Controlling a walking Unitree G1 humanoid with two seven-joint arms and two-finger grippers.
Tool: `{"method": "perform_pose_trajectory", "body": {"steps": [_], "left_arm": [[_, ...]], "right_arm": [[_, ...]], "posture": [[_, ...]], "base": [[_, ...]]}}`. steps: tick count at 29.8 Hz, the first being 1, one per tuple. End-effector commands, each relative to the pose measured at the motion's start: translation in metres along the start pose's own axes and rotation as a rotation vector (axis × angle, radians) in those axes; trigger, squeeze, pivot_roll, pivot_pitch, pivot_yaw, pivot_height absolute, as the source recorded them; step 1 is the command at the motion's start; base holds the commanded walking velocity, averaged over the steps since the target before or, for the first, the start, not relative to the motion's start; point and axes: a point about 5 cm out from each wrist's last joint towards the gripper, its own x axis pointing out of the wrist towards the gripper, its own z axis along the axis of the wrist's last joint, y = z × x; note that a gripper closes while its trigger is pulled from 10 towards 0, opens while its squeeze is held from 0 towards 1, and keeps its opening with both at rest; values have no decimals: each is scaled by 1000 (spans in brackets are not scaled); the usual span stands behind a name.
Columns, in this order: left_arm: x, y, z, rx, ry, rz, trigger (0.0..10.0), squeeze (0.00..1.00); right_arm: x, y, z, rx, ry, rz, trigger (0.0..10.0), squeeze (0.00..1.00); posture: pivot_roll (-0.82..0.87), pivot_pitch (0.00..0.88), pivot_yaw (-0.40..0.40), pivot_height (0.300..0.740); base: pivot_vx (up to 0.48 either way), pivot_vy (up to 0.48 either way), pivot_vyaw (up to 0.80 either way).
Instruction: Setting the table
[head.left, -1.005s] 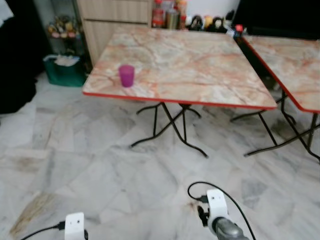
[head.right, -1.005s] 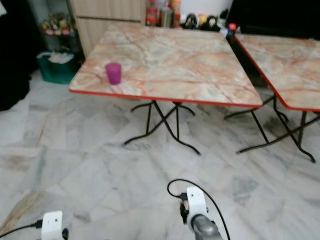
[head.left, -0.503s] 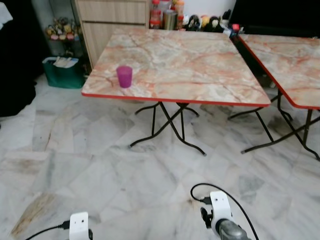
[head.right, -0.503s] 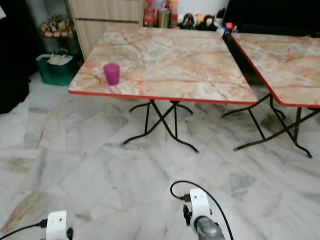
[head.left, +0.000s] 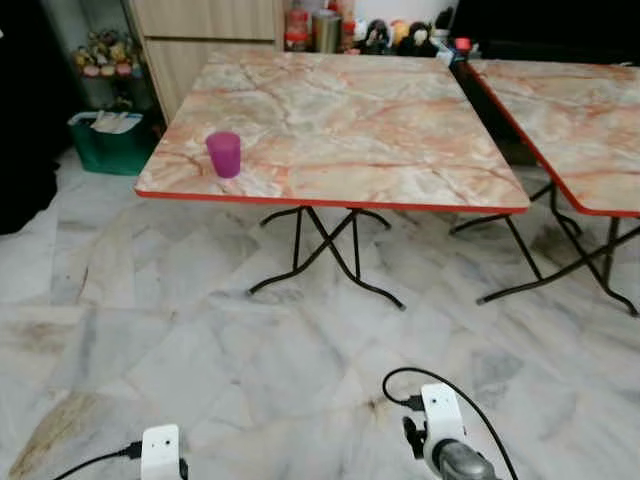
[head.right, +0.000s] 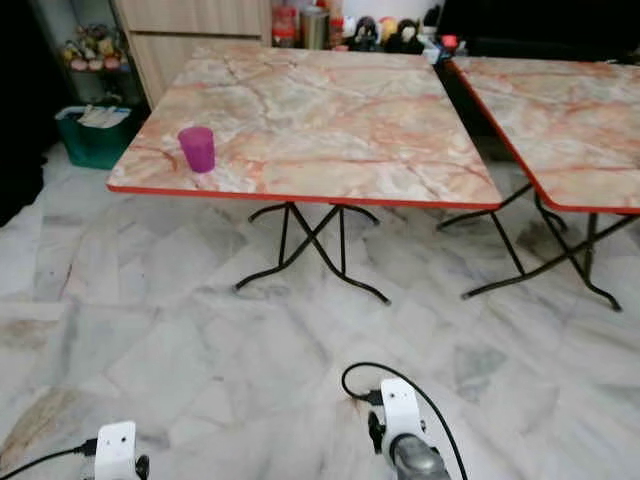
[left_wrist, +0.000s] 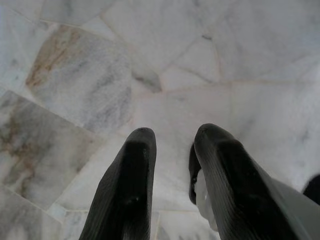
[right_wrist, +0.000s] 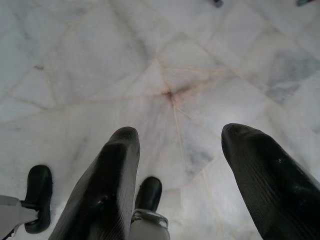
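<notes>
A purple cup (head.left: 223, 154) stands upright near the front left corner of a marble-patterned table (head.left: 350, 110) with a red edge, some way ahead of me. Both arms hang low over the floor, left arm (head.left: 160, 450) and right arm (head.left: 438, 418), far short of the table. In the left wrist view my left gripper (left_wrist: 175, 137) points at the marble floor, its fingers a narrow gap apart with nothing between them. The right gripper (right_wrist: 182, 135) is open wider over the floor tiles and is also empty.
A second marble table (head.left: 590, 110) stands close to the right of the first. Black crossed legs (head.left: 330, 250) hold up the first table. A green basket (head.left: 108, 140) and wooden cabinet (head.left: 200, 40) stand at the back left, with bottles (head.left: 320, 25) behind the table.
The whole picture has shifted a little, so the camera has moved and the table sits slightly further left. The cup stands where it was and both arms hang as before.
</notes>
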Motion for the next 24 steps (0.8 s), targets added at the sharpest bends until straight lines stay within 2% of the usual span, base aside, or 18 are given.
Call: {"method": "perform_pose_trajectory", "body": {"steps": [1, 24], "left_arm": [[-1, 1, -3, -1, 10, 3, 10000, 0], [-1, 1, -3, 2, 10, 5, 10000, 0]], "right_arm": [[0, -3, 0, 7, 6, -9, 10000, 0], [0, -4, -1, 3, 11, -12, 10000, 0]], "posture": [[135, 102, -39, 715], [137, 98, -38, 715]], "base": [[330, 0, 0], [350, 0, 0]]}}
